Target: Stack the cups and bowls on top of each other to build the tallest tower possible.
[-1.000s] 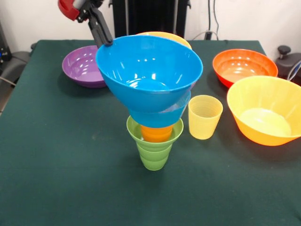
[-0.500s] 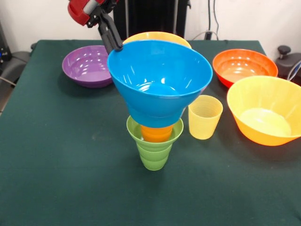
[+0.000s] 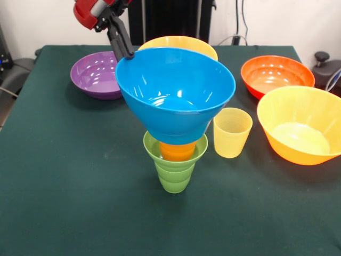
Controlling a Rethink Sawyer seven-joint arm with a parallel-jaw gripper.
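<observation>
The tower stands mid-table: a green ribbed cup [image 3: 174, 172] at the bottom with an orange cup [image 3: 177, 151] nested in its mouth. A medium blue bowl [image 3: 176, 93] sits over them, tilted a little toward the camera; another blue piece under it hides the orange cup's top. My gripper [image 3: 127, 52] is shut on the far left of this bowl's rim, the black fingers [image 3: 120, 37] coming down from the red wrist. A pale yellow cup [image 3: 232, 132] stands upright just right of the tower.
A purple bowl [image 3: 95, 74] lies at the far left. A big yellow bowl [image 3: 181, 41] shows behind the blue one. A red-orange bowl [image 3: 277, 74] is at the far right, and another big yellow bowl [image 3: 301, 125] sits nearer on the right.
The gripper carried the blue bowl right and down over the cups, then slightly back left. The bowl now sits lower and more level over the orange cup.
</observation>
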